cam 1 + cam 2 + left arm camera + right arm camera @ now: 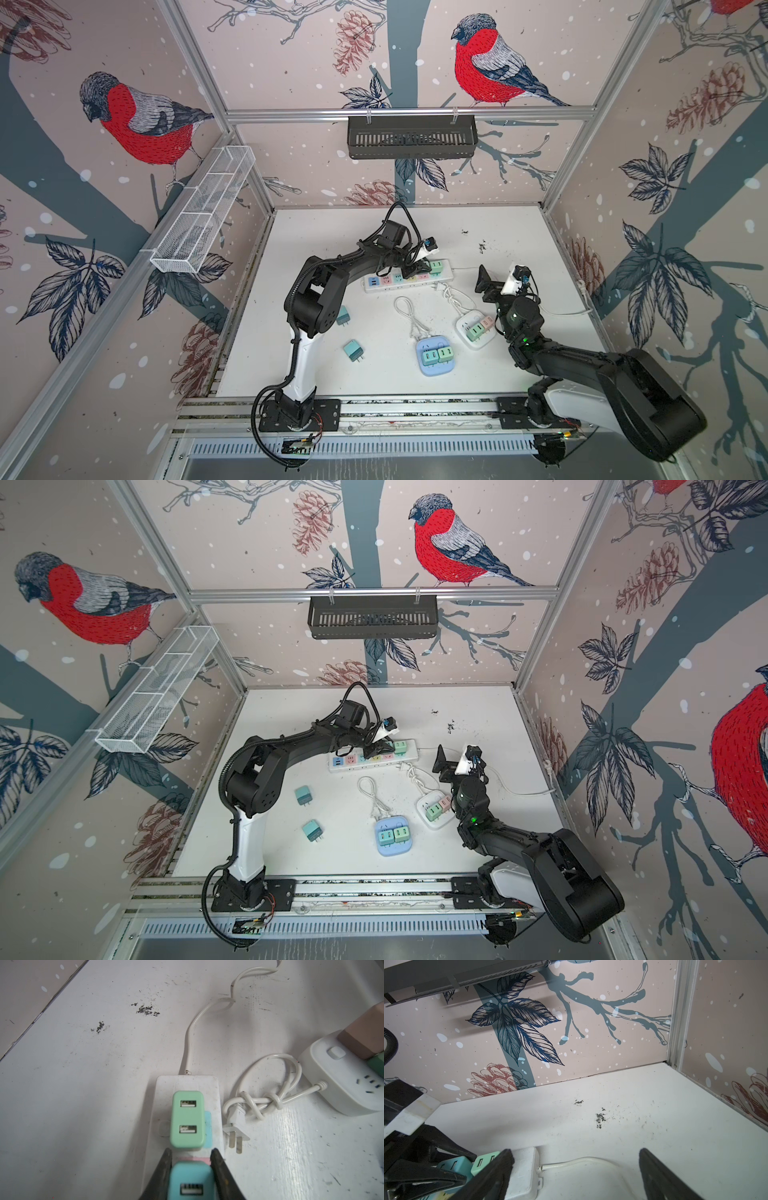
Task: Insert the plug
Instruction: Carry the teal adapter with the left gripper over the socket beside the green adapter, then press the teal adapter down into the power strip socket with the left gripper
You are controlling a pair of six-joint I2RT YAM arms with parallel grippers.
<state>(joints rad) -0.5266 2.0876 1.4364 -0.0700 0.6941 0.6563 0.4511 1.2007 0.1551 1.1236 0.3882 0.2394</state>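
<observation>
Just below the middle of both top views lies the white power strip (380, 286), and over its right-hand sockets my left gripper (191, 1154) is pinched nearly closed on the blue plug (191, 1180), one finger on each flat side, USB face toward the wrist camera. The plug sits just beside the green adapter (187, 1120) seated in the strip; I cannot tell whether its prongs are in the socket, since its body hides them. I judge it a light, rigid plastic block with smooth sides that could slip or twist under a push, so mid-height on the side walls is the right hold, leaving the prongs free. The strip itself looks light enough to skid. My right gripper (576, 1154) stands wide apart with nothing in it, near the strip's cord end, well placed to brace it. As for holders: the blue socket block (435, 370) below centre carries two green adapters, the white socket block (462, 326) to its right a green and a pink one, and two teal adapters (353, 350) lie loose at centre left. The white mesh basket (203, 208) at upper left shows nothing inside that I can make out; the black basket (411, 137) at top centre hides its contents behind slats.
</observation>
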